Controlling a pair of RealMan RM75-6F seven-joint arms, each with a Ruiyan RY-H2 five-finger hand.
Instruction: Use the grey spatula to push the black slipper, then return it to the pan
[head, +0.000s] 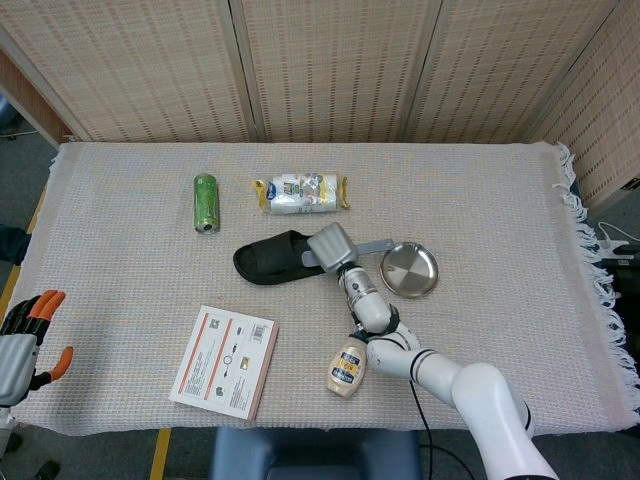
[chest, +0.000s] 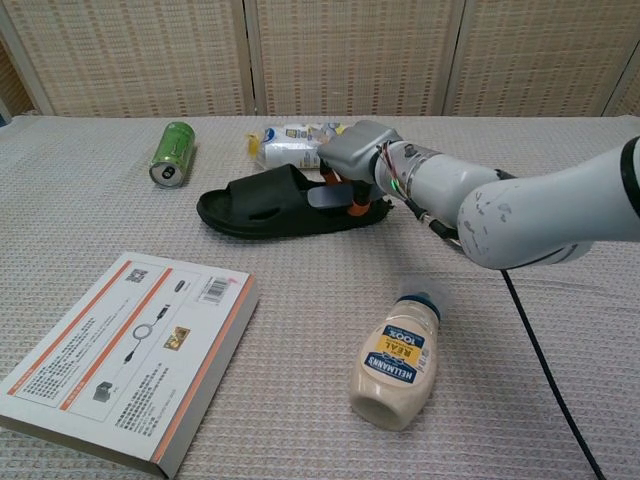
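Note:
The black slipper (head: 268, 261) (chest: 262, 203) lies on the woven cloth, toe to the left. My right hand (head: 332, 248) (chest: 352, 160) grips the grey spatula (head: 371, 246). Its blade (chest: 326, 197) rests on the slipper's heel end, and the handle points right toward the pan. The round silver pan (head: 409, 269) sits right of the slipper; in the chest view my arm hides it. My left hand (head: 24, 335) hangs off the table's left edge, holding nothing, fingers apart.
A green can (head: 206, 201) (chest: 172, 153) lies at the back left. A white snack packet (head: 298, 193) (chest: 290, 144) sits behind the slipper. A mayonnaise bottle (head: 347, 366) (chest: 399, 361) lies near the front, and a flat box (head: 225, 359) (chest: 113, 363) is at the front left.

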